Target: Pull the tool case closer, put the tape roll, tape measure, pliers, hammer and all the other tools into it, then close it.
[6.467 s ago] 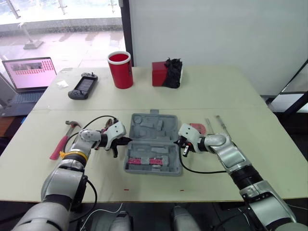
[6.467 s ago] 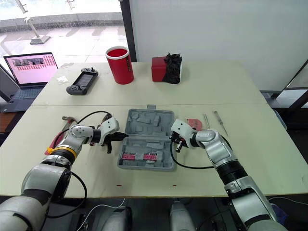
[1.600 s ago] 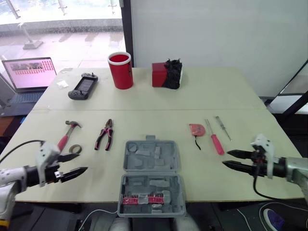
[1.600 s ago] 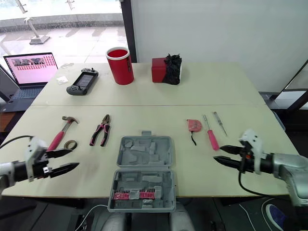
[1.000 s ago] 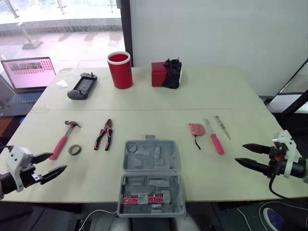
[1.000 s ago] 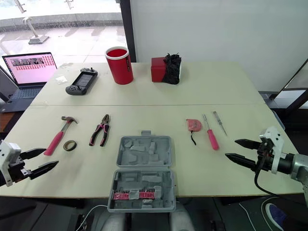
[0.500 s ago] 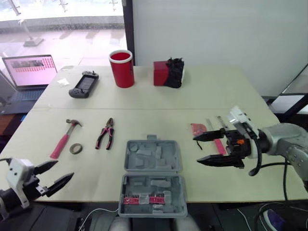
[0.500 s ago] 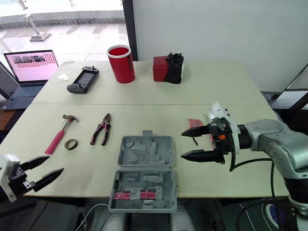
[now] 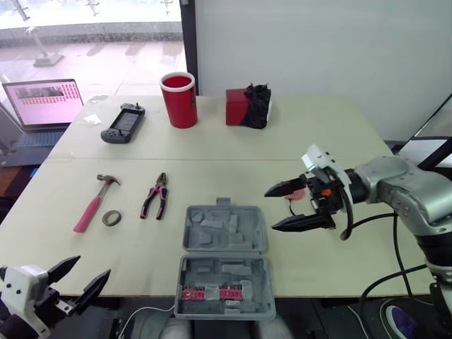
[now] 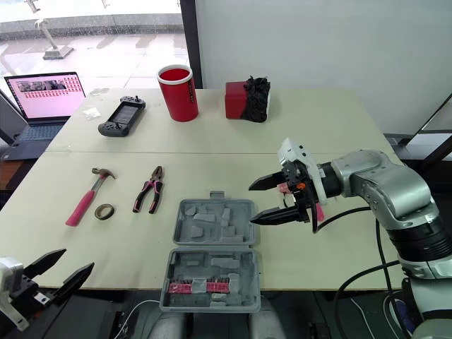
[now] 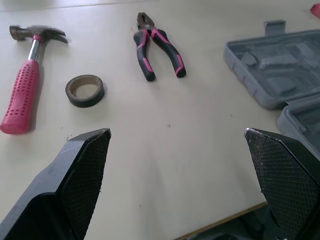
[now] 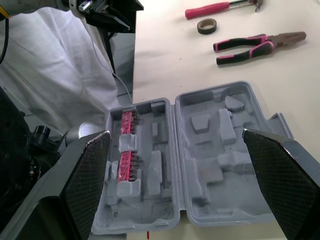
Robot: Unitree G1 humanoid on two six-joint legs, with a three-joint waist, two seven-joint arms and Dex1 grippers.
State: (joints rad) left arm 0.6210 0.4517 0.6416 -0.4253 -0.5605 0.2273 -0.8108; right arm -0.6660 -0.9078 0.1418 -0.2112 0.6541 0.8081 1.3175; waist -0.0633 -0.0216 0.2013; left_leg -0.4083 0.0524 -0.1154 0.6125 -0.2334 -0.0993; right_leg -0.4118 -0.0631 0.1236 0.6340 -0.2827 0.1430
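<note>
The grey tool case [image 9: 222, 261] lies open at the table's front edge, lid flat behind the tray. To its left lie the pink-handled hammer [image 9: 95, 203], the tape roll [image 9: 109, 218] and the pliers [image 9: 154, 196]. My right gripper [image 9: 270, 210] hovers open and empty just right of the case lid, fingers pointing left. It partly hides the red tape measure [image 9: 299, 192] behind it. My left gripper [image 9: 92, 267] hangs open and empty near the table's front left corner. In the left wrist view the tape roll [image 11: 85, 90] and pliers [image 11: 157, 45] lie ahead of it.
At the back of the table stand a red cup [image 9: 179, 100], a red box with a black cloth [image 9: 246, 107] and a game controller [image 9: 122, 124]. A laptop [image 9: 42, 106] sits off the back left corner.
My right gripper has swung in from the table's right edge to beside the case lid. My left gripper has drawn back toward the front edge. Both stay open.
</note>
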